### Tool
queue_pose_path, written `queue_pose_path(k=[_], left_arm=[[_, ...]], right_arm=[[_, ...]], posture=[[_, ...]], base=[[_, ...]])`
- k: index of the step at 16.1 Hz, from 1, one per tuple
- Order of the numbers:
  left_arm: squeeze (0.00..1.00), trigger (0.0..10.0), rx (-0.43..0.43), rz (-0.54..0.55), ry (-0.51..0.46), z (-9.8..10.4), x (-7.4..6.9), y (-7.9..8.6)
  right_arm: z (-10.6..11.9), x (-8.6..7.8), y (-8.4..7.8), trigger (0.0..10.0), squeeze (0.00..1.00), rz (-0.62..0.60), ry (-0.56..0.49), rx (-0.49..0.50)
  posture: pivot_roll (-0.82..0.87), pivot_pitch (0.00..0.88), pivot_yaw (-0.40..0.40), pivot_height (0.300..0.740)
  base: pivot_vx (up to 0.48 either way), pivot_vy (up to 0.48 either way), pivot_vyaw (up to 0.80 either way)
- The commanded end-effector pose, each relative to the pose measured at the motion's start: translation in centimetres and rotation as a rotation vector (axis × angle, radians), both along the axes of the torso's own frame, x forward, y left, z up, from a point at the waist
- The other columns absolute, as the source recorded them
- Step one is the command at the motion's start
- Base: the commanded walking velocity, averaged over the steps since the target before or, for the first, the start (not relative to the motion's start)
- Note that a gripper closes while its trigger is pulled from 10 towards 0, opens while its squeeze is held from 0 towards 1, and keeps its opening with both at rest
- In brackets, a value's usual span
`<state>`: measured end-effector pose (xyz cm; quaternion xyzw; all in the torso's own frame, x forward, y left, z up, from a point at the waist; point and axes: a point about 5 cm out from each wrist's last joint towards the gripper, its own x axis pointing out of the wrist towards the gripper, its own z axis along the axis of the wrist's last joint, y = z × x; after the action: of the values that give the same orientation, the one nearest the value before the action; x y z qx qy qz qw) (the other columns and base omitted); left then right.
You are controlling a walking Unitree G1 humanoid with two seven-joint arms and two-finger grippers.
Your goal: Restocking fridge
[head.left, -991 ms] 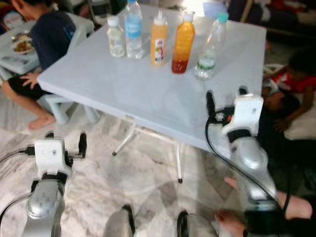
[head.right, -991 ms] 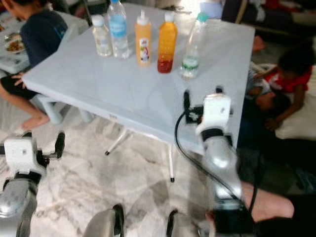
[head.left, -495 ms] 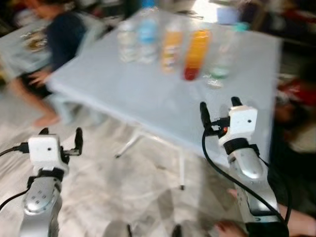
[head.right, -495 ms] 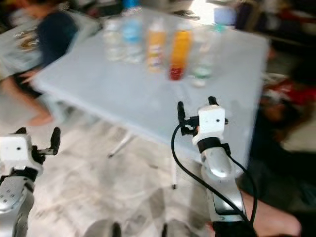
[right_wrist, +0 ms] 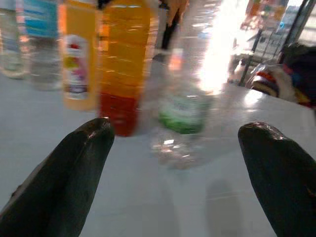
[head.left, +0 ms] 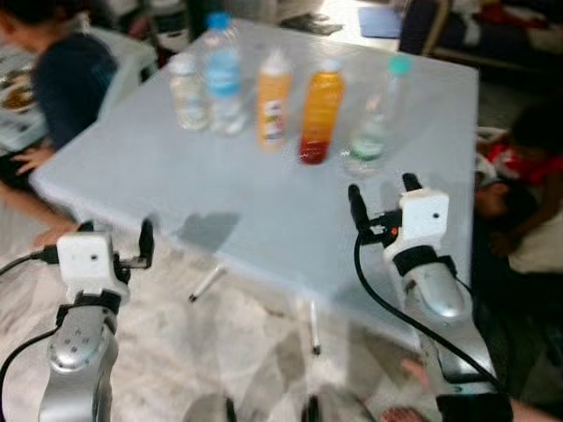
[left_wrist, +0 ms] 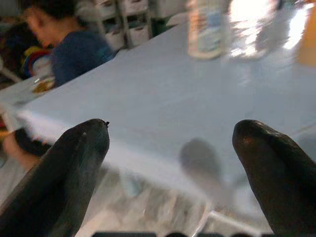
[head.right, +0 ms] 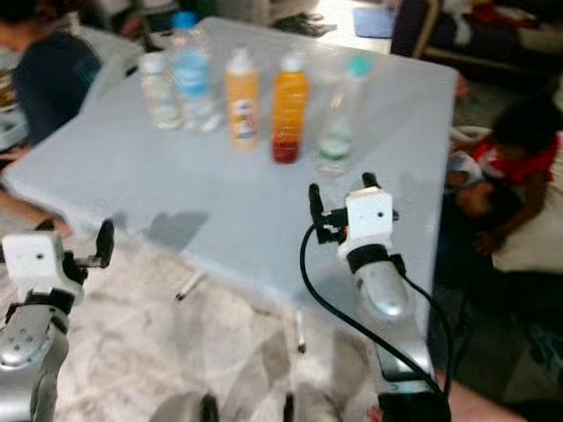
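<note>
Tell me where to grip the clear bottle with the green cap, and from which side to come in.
Grip the clear bottle around its straight body, just above the green label, coming level from the near table edge with the right gripper, whose open fingers already face it. It stands upright at the right end of the row, so that side is free; the orange bottle crowds its left.

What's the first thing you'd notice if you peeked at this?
Five bottles stand in a row at the far side of the pale blue table, and the orange-and-red juice bottle shines brightest. The right gripper hovers open over the table just before the clear green-labelled bottle. The left gripper hangs open by the table's near edge.
</note>
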<state>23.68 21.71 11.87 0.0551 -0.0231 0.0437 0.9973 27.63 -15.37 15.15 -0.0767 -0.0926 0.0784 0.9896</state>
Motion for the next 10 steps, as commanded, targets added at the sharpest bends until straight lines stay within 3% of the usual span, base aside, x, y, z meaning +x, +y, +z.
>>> queue_pose_path(k=[1, 3, 10], left_arm=[[0.00, 10.0, 0.007, -0.004, 0.018, -0.4, -0.2, -0.1], [0.00, 10.0, 0.012, -0.001, 0.018, -0.3, 0.0, 0.0], [0.00, 10.0, 0.035, 0.002, 0.012, 0.2, 0.1, 0.2]], right_arm=[[0.2, 0.3, -0.2, 10.0, 0.00, -0.004, -0.006, -0.008], [0.6, 0.6, 0.0, 10.0, 0.00, 0.002, -0.025, -0.012], [2.3, 1.5, 1.0, 10.0, 0.00, 0.043, -0.115, -0.068]], posture=[[-0.02, 0.130, -0.004, 0.740], [-0.02, 0.140, -0.005, 0.740], [-0.01, 0.166, -0.021, 0.740]], base=[[0.296, 0.000, 0.80], [0.292, 0.000, 0.79], [0.000, 0.000, 0.00]])
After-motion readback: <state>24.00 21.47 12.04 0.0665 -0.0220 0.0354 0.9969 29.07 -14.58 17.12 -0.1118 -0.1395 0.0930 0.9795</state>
